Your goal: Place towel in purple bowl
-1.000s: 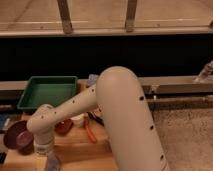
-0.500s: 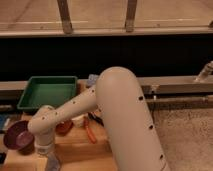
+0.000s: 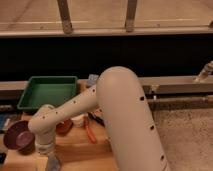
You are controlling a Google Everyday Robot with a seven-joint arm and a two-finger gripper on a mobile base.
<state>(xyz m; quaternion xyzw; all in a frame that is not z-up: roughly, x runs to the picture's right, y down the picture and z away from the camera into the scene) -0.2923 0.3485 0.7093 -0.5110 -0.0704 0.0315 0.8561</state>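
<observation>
The purple bowl (image 3: pixel 18 138) stands on the wooden table (image 3: pixel 80 150) at the lower left, open side up. My cream arm (image 3: pixel 117 110) sweeps from the right down to the left, and its wrist ends just right of the bowl. The gripper (image 3: pixel 52 162) hangs below that wrist at the picture's bottom edge, mostly cut off, a little right of the bowl's rim. The towel is hidden or out of view. Nothing shows inside the bowl from here.
A green tray (image 3: pixel 47 91) sits behind the bowl at the table's back left. An orange-brown bowl (image 3: pixel 64 126) and a thin orange object (image 3: pixel 90 133) lie partly behind the arm. A grey-blue block (image 3: pixel 92 79) peeks out beside the tray. A dark wall and a rail run along the back.
The wrist end has barely moved beside the purple bowl. The bowl and tray have not moved.
</observation>
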